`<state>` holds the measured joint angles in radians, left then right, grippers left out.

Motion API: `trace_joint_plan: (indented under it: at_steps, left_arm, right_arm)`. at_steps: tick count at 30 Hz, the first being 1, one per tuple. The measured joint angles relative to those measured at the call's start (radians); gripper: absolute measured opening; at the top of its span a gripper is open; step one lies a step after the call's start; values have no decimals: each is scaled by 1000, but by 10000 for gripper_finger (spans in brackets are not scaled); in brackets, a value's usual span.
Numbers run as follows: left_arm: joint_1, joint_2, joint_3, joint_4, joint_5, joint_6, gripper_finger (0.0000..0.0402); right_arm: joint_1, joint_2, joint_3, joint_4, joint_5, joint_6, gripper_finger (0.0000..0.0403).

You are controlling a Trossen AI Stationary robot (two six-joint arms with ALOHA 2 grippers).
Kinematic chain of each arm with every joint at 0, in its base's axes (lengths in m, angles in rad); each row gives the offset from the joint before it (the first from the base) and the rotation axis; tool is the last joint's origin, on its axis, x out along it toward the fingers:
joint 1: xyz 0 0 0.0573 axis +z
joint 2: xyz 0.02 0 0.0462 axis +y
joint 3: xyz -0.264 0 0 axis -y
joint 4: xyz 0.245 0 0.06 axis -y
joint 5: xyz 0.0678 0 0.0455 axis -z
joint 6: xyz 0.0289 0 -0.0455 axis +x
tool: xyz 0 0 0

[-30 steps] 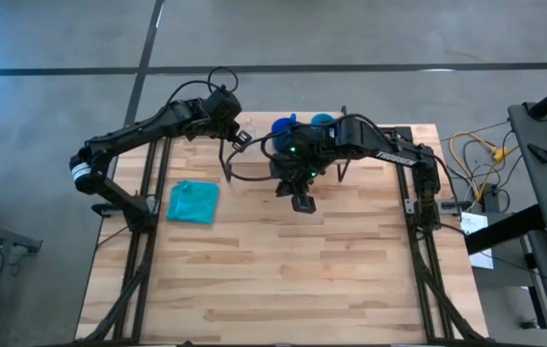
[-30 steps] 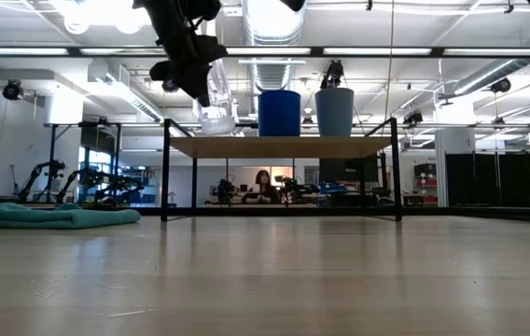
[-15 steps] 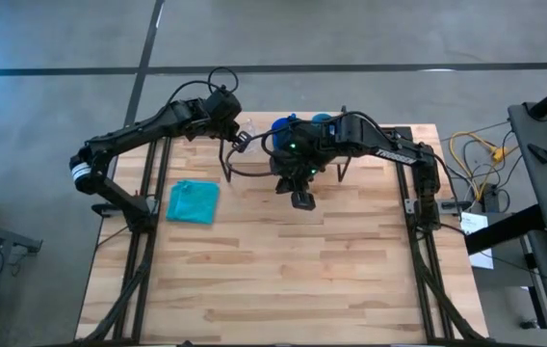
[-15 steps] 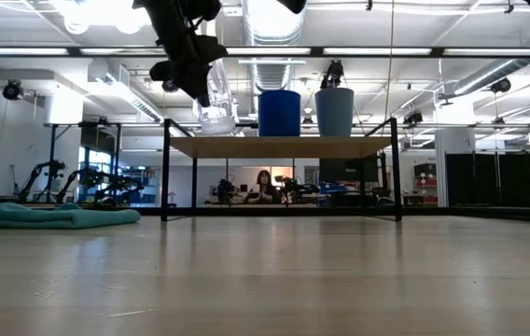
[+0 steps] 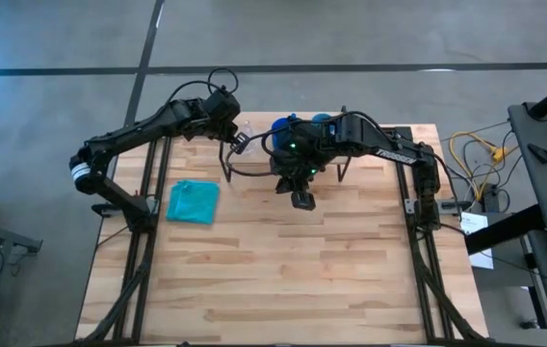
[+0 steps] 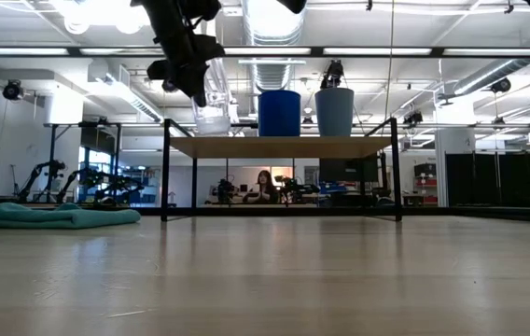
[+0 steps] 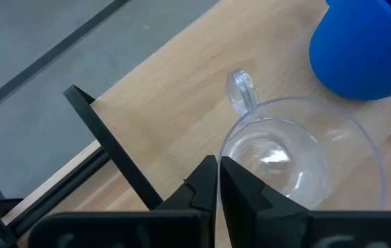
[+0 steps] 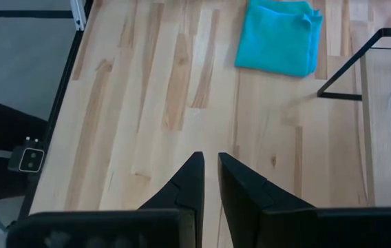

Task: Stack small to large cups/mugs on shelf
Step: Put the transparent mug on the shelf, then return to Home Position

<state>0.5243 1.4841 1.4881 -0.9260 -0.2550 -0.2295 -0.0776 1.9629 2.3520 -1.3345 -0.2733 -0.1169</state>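
Note:
My left gripper [image 5: 238, 141] is shut on the small clear cup [image 6: 211, 114] at the left end of the shelf [image 6: 284, 147]. Whether the cup's base touches the board, I cannot tell. The cup has a small handle [image 7: 240, 91]. The dark blue mug [image 6: 279, 112] and the light blue cup [image 6: 334, 111] stand on the shelf to its right. They also show in the high view, the mug [image 5: 282, 126] and the cup [image 5: 323, 120]. My right gripper [image 5: 302, 200] is shut and empty, above the table in front of the shelf. My left gripper holds the clear cup by its rim [image 7: 224, 148], on the side away from the dark blue mug [image 7: 361, 48]. One finger [image 7: 240, 186] looks to be inside the cup and the other outside. The fingers come from above, slanting down. The cup hangs nearly upright.
A teal cloth [image 5: 193, 202] lies on the table left of the shelf, and shows in the low view [image 6: 50, 217]. The right arm reaches over the shelf's middle [image 5: 351, 140]. Bare tabletop [image 5: 283, 280] lies toward the near edge. A person sits in the room behind [image 6: 264, 180].
My left gripper has kept almost still with the clear cup. The right arm has kept still.

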Motion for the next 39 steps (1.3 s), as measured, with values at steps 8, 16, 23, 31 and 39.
trace_joint_plan:
  at_steps: [8, 16, 23, 31, 39]
  left_arm:
    - [0, 0, 0, 3, 0, 0, 0]
    - [0, 0, -4, 9, -1, 1, 19]
    - [0, 0, -5, 63, -6, 6, 56]
    - [1, 0, 0, 92, -11, 10, 64]
    - [1, 0, 29, 111, -11, 10, 64]
  right_arm:
    - [0, 0, 0, 0, 0, 0, 38]
    - [0, 0, 0, 0, 0, 0, 38]
    - [0, 0, 0, 0, 0, 0, 38]
    - [0, 0, 0, 0, 0, -5, 38]
    - [0, 0, 0, 0, 0, -7, 38]
